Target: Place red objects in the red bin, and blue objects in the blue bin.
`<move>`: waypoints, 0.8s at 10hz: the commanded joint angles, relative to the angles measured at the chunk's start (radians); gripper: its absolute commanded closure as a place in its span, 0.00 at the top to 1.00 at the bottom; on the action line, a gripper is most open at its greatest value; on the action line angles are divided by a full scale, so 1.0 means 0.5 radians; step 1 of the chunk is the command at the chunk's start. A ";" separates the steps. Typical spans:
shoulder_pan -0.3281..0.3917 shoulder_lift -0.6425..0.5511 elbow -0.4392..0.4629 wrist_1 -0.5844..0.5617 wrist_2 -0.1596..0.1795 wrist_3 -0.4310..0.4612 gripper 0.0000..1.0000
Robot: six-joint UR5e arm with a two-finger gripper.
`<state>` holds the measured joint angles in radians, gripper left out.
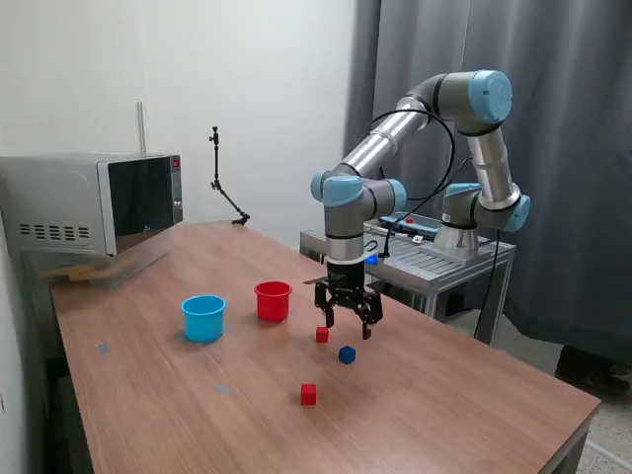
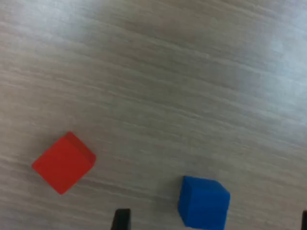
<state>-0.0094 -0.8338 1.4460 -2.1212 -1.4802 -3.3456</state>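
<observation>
The black two-finger gripper point(image 1: 347, 325) hangs over the brown wood-grain table point(image 1: 474, 415) with its fingers spread apart and nothing between them. It sits just above two cubes: a small bright red cube point(image 1: 322, 335) and a small dark blue cube point(image 1: 347, 355), near each other but not touching. A second small red cube point(image 1: 308, 394) lies apart from them, closer to the front edge. Only one blue cube shows in these views.

In the wrist view the near red cube point(image 2: 64, 163) is turned diagonal to the fingers, while the blue cube point(image 2: 204, 201) lies roughly between the two dark fingertips point(image 2: 122, 220) at the frame edge (so blue looks like the likelier pick, my guess).

The round red plastic cup point(image 1: 274, 300) and the round light blue plastic cup point(image 1: 203, 318) stand upright, side by side, towards the exterior view's left of the cubes; whether anything is inside them can't be seen.

Handling, judged: cubes look rigid, light, smooth-faced, not fragile. Take hold across two opposite flat faces, not corners, so the diagonal red one needs a wrist turn first. Small and light means it could skid or twist if a finger touches early. The cups are light too and may tip if knocked, so drop from above.
</observation>
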 commanded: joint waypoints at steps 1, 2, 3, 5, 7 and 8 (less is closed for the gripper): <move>0.000 0.026 0.001 -0.028 0.012 0.018 1.00; 0.003 0.029 0.001 -0.028 0.015 0.018 1.00; 0.016 0.038 0.001 -0.028 0.027 0.031 1.00; 0.022 0.072 -0.005 -0.028 0.046 0.043 1.00; 0.031 0.088 -0.008 -0.028 0.046 0.043 1.00; 0.031 0.109 -0.008 -0.028 0.046 0.043 1.00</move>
<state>0.0046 -0.7907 1.4427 -2.1353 -1.4579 -3.3246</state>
